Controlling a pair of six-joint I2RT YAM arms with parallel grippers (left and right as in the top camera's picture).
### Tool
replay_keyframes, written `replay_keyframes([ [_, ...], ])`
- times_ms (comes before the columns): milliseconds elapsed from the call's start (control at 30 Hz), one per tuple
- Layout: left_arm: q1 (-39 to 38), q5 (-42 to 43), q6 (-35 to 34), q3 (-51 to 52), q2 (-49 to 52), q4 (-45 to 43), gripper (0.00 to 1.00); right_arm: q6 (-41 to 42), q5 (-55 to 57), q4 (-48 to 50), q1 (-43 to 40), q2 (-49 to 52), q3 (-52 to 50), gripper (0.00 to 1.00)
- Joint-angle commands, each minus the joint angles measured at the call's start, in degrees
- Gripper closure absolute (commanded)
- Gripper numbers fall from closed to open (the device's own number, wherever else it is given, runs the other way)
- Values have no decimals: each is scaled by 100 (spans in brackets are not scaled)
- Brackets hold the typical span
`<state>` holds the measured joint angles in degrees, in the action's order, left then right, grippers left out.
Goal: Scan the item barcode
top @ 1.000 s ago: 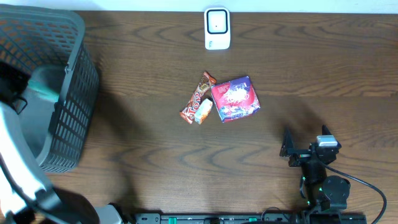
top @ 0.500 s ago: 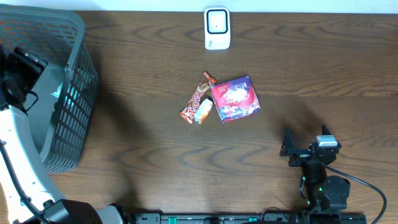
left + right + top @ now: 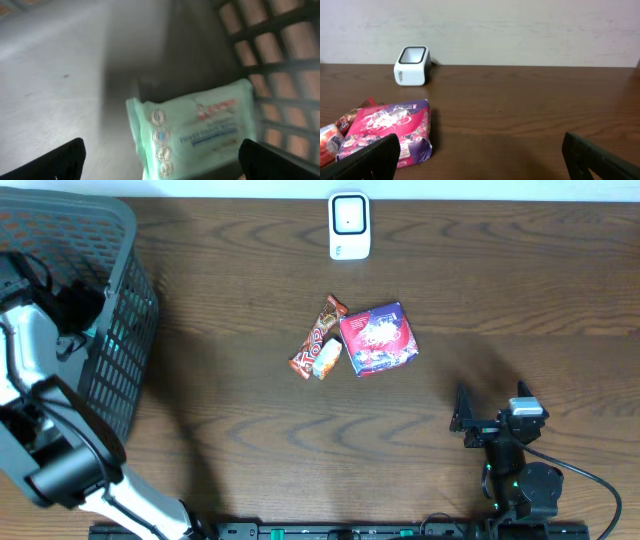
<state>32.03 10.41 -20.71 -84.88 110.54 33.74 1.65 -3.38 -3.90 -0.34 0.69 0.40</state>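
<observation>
Black-fingered, the left gripper stands spread wide inside the basket, its two tips at the bottom corners of the left wrist view and gripping nothing. Between and beyond them a pale green wipes pack lies loose on the basket's grey floor, one end against the mesh wall, touching neither finger; the view is blurred and the print on the pack cannot be read. From overhead, the left arm reaches over the basket's rim at the table's far left, and only a sliver of green shows through the mesh. The right gripper is likewise splayed wide and empty, held low over the wooden table near its front right edge, well apart from everything else. Ahead of it, near the middle of the table, sit a purple packet, a red-brown candy bar just beside it, and a small white-and-orange item touching the bar. At the far edge, past this cluster, the white scanner stands alone, its dark window facing up.
</observation>
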Motion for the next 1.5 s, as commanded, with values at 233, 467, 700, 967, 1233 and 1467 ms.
replay_keyframes([
  [233, -13, 1314, -166, -31, 831, -313, 2, -61, -17, -20, 44, -31, -4, 1],
  [467, -79, 1316, -164, -31, 1147, -518, 4, -61, -15, -20, 44, -31, -4, 1],
  [700, -90, 1314, -166, -31, 1224, -501, 93, -61, -17, -22, 44, -31, -4, 1],
  [967, 518, 1316, -168, -31, 120, -186, 93, -61, -17, -22, 44, -31, -4, 1],
  [1233, 791, 1318, -529, -31, -1392, -275, 92, -61, -17, -20, 42, -31, -4, 1],
  [1467, 776, 1320, -1499, -31, -2468, -321, 92, -61, -17, -20, 44, -31, -4, 1],
])
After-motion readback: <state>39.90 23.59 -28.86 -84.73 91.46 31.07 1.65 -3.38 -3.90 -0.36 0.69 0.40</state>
